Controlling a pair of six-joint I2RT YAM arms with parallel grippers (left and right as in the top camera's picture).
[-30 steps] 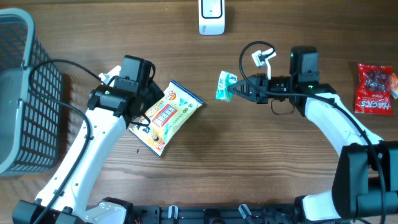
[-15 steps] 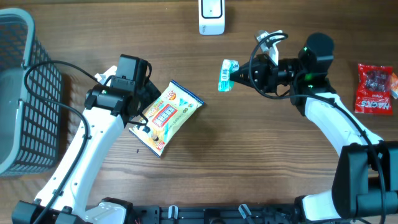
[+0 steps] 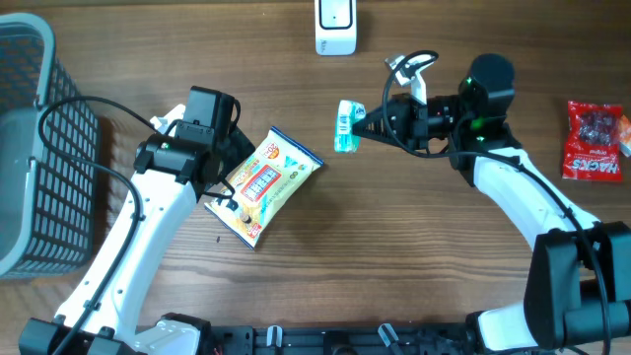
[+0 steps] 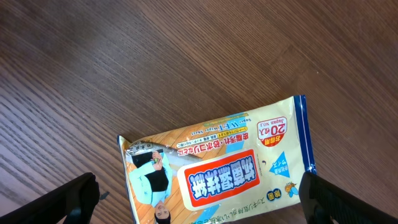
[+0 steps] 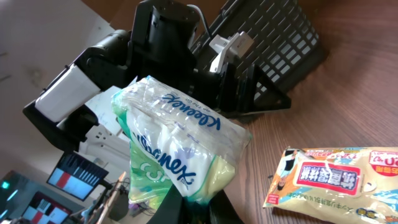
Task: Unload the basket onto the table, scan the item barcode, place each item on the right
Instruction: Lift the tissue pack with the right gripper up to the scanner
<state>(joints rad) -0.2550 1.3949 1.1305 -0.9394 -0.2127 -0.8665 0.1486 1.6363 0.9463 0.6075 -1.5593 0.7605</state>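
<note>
Kleenex tissue pack (image 3: 345, 126) sits overhead near the white scanner (image 3: 335, 27), pinched in the closed right gripper (image 3: 361, 125); the left wrist view shows the left gripper (image 4: 199, 186) spread wide and empty above a wet-wipes pack (image 4: 217, 168); the right wrist view shows fingers (image 5: 186, 202) clamping the Kleenex's lower edge.

Right claw (image 3: 359, 125) pinches tissue pack (image 3: 344, 127) near white scanner (image 3: 335, 27).

Right hand (image 3: 363, 123) rolled over; tissue pack (image 3: 344, 126) shifted slightly left, toward far table edge.
</note>
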